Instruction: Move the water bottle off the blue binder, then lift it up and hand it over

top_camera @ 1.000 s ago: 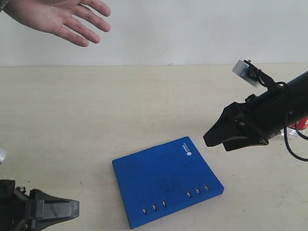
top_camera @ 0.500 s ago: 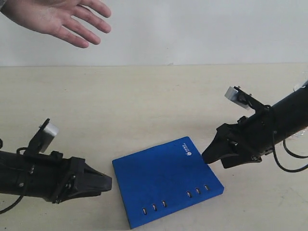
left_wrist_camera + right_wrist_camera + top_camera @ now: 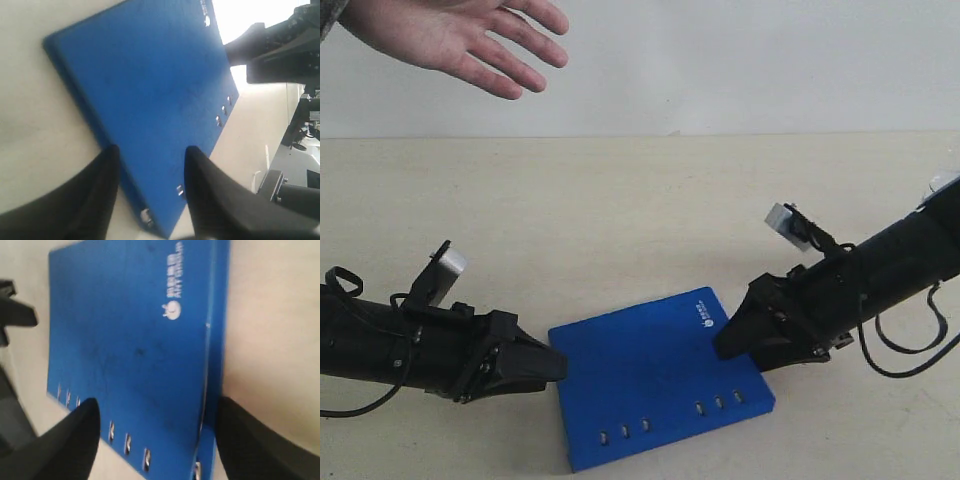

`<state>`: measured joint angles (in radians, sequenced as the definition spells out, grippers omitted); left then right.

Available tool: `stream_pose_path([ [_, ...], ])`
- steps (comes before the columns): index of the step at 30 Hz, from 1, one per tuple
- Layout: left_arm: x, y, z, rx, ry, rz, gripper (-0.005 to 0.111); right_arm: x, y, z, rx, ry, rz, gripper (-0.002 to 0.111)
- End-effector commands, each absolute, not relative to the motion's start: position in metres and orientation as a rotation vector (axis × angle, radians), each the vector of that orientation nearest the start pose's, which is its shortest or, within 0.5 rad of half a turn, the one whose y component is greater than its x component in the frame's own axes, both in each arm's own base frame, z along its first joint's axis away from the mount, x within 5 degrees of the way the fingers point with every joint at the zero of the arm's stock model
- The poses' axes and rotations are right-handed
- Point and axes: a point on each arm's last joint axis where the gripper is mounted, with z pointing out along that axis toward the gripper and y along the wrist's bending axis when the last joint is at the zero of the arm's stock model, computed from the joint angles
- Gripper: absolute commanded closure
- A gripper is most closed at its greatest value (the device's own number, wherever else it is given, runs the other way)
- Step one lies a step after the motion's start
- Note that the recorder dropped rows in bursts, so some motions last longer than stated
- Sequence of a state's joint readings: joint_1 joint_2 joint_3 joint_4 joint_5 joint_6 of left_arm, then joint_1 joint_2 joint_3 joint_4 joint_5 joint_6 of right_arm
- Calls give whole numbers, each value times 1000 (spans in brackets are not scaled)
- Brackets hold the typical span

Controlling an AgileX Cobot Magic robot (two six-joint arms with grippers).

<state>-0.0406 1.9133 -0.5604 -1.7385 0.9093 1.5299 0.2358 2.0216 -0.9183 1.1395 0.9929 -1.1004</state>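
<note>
The blue binder [image 3: 655, 380] lies flat on the table with nothing on it. My left gripper [image 3: 562, 366] is at its left edge, low over the table. In the left wrist view this gripper [image 3: 150, 161] is open, its fingers [image 3: 102, 172] straddling the edge of the binder [image 3: 150, 85]. My right gripper [image 3: 720, 342] is at the binder's right edge near the white logo [image 3: 709, 319]. It is open too [image 3: 157, 416], with the edge of the binder [image 3: 130, 330] between its fingers [image 3: 82, 422]. The water bottle is mostly hidden behind my right arm.
A person's open hand [image 3: 460, 35] hovers palm up at the far left, above the table's back edge. The beige table [image 3: 620, 220] stretches behind the binder to a white wall. The right arm's cables [image 3: 910, 345] hang close to the table.
My left arm has swung in from the lower left corner to the binder's left edge. My right gripper has dropped and moved left to the right edge. The binder has shifted slightly.
</note>
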Motion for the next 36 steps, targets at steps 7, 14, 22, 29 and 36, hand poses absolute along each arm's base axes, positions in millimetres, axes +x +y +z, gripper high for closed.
stream_pose_path([
  [7, 254, -83, 95, 8, 2504, -1291, 66, 257, 184, 117, -927, 2546, 1710, 48],
  [14, 253, -85, 98, 18, 2480, -1338, 66, 257, 185, 122, -932, 2522, 1708, 74],
  [22, 252, -88, 103, 55, 2430, -1411, 66, 263, 189, 125, -854, 2455, 1738, 88],
  [29, 252, -87, 102, 105, 2423, -1375, 66, 264, 191, 127, -813, 2435, 1754, 80],
  [36, 250, -93, 112, 148, 2321, -1527, 66, 247, 221, 130, -949, 2328, 1789, 77],
])
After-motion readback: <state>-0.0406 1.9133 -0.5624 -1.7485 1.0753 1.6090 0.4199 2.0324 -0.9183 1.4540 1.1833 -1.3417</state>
